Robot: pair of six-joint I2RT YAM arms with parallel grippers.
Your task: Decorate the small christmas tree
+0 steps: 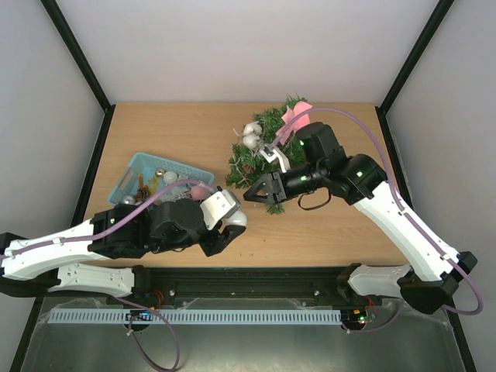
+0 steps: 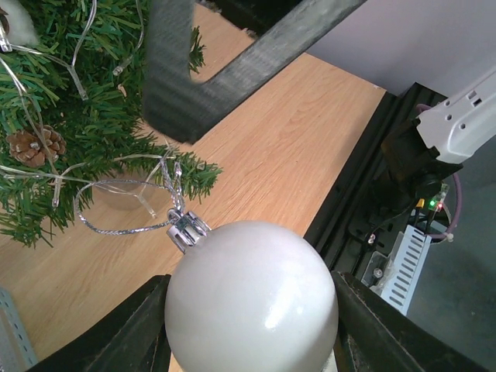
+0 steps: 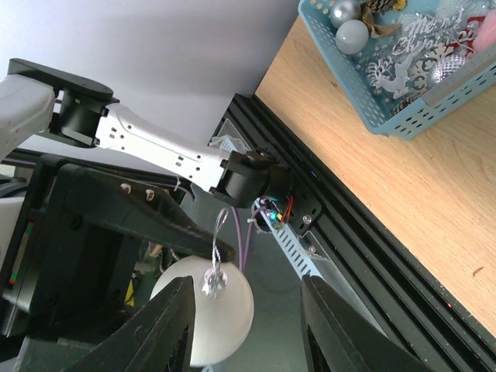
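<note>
The small christmas tree (image 1: 262, 155) stands at the back right of the table, with white balls (image 1: 250, 136) and a pink ornament (image 1: 297, 116) on it. Its branches and a pinecone (image 2: 35, 146) fill the upper left of the left wrist view. My left gripper (image 1: 231, 225) is shut on a white bauble (image 2: 252, 298), silver cap and loop (image 2: 116, 221) pointing toward the tree. My right gripper (image 1: 260, 192) is open and empty just in front of the tree, facing the bauble (image 3: 203, 318). The loop (image 3: 221, 232) rises near its left finger (image 3: 167, 325).
A teal basket (image 1: 138, 165) of ornaments sits at the left, also seen in the right wrist view (image 3: 403, 116). The table's black front rail (image 1: 248, 279) runs just below both grippers. The right gripper's finger (image 2: 232, 62) crosses the top of the left wrist view.
</note>
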